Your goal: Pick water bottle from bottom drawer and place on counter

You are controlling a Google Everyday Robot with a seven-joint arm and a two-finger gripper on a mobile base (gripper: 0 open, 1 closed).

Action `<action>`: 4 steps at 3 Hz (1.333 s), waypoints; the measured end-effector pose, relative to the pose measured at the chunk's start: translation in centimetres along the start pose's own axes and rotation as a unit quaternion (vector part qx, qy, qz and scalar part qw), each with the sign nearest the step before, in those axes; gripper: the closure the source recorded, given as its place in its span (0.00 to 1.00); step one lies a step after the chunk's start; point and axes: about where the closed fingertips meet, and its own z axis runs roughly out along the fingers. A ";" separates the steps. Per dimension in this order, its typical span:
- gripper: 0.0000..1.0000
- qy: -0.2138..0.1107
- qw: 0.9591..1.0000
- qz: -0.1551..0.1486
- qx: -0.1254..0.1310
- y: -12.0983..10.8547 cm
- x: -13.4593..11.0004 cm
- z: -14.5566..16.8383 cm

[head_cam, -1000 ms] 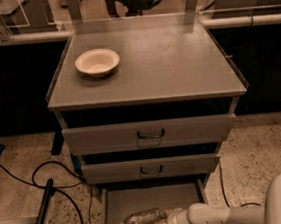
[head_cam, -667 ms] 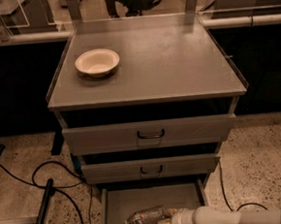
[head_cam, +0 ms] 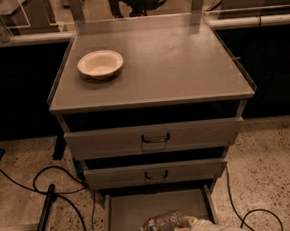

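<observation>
The water bottle [head_cam: 160, 223] is clear plastic and lies on its side over the open bottom drawer [head_cam: 142, 206], at its front edge. My gripper [head_cam: 179, 228] reaches in from the lower right and is shut on the bottle's right end, with one pale fingertip above it and one below. The white arm runs off the bottom edge of the view. The counter [head_cam: 180, 59] is the broad grey cabinet top above.
A cream bowl [head_cam: 100, 64] sits on the counter's left side. Two handled drawers [head_cam: 155, 137] stand slightly pulled out above the bottom drawer. Black cables [head_cam: 50, 185] and a dark bar lie on the speckled floor at left; another cable lies at right.
The arm has drawn back toward the lower right. The bottle has shifted slightly right with the gripper.
</observation>
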 end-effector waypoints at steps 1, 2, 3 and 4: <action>1.00 -0.014 1.000 0.000 0.024 -0.5 -0.4 -2.7; 1.00 -0.014 1.000 0.000 0.024 -0.5 -0.4 -2.7; 1.00 -0.023 0.999 -0.002 0.027 -0.5 -1.0 -2.9; 1.00 -0.044 0.998 -0.009 0.052 -1.1 -2.6 -4.9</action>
